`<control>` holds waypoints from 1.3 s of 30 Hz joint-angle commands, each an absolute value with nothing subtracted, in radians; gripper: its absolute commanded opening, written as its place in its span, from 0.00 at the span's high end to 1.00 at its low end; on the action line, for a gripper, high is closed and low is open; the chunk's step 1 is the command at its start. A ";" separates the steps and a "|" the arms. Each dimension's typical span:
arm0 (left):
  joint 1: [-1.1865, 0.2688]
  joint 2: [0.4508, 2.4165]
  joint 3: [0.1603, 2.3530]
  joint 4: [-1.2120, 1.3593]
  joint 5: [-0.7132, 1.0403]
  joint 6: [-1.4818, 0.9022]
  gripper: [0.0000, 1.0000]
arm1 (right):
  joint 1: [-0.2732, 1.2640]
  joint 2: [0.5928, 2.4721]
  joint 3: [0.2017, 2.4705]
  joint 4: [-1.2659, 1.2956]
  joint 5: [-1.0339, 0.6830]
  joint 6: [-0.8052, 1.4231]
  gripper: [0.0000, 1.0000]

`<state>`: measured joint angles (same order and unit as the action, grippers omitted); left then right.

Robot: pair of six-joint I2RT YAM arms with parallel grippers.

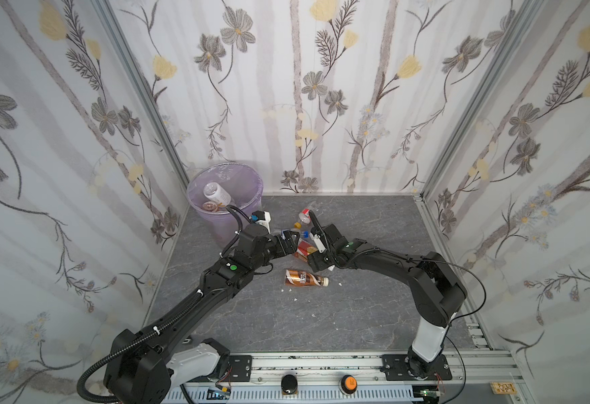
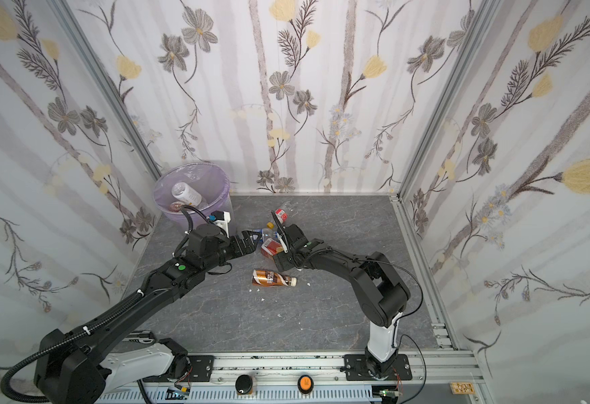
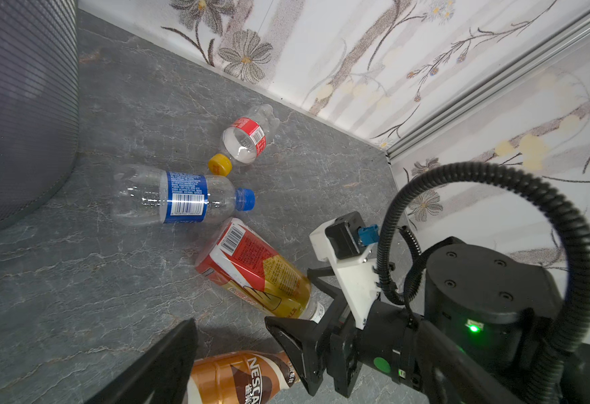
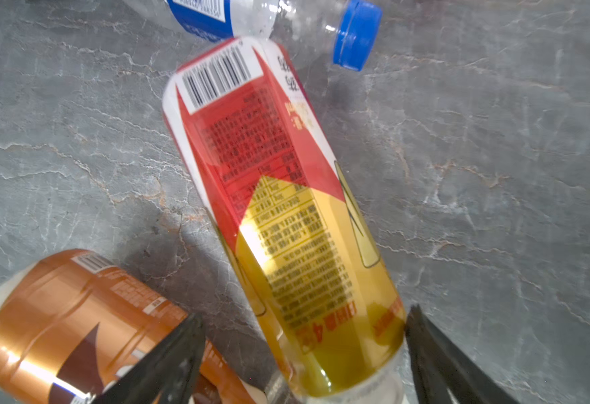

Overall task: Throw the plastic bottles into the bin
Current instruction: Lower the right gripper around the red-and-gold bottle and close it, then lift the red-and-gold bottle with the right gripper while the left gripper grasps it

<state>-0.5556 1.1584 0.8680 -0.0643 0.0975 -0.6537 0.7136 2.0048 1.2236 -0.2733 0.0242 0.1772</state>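
In both top views the bin (image 1: 207,219) is standing in the far left corner with a white bottle (image 1: 217,194) lying inside, while four bottles are lying on the grey tabletop (image 1: 374,252) between the arms. The left gripper (image 1: 290,240) is hanging with its jaws spread wide and holding nothing, just beside the red-and-gold bottle (image 1: 304,247). In the left wrist view a clear blue-labelled bottle (image 3: 181,197) and a clear red-labelled bottle (image 3: 248,138) with a yellow cap are lying near the bin, and the brown bottle (image 3: 241,379) is showing "NESCA" in white. In the right wrist view the right gripper (image 4: 304,314) is straddling the red-and-gold bottle's neck end with its jaws wide and a gap on one side, so it is gripping nothing. The barcode is showing clearly, but the small print is too fine to read. The bottles are looking empty, so they are probably light, thin-walled, slick and apt to roll or dent. Gripping across the straight labelled body seems safer than the tapering neck.
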 commanded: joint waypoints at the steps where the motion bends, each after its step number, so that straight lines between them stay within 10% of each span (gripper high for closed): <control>1: -0.557 1.146 0.858 -0.043 0.078 -0.648 0.00 | 0.713 2.043 1.248 -0.265 0.038 0.152 0.13; 39: -0.553 1.232 0.942 -0.039 0.125 -0.727 0.00 | 0.709 1.800 1.080 -0.200 0.081 0.189 0.36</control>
<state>-0.5560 1.2102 0.9066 -0.0650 0.0986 -0.6888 0.7101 1.8412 1.0779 -0.2283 0.0635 0.1772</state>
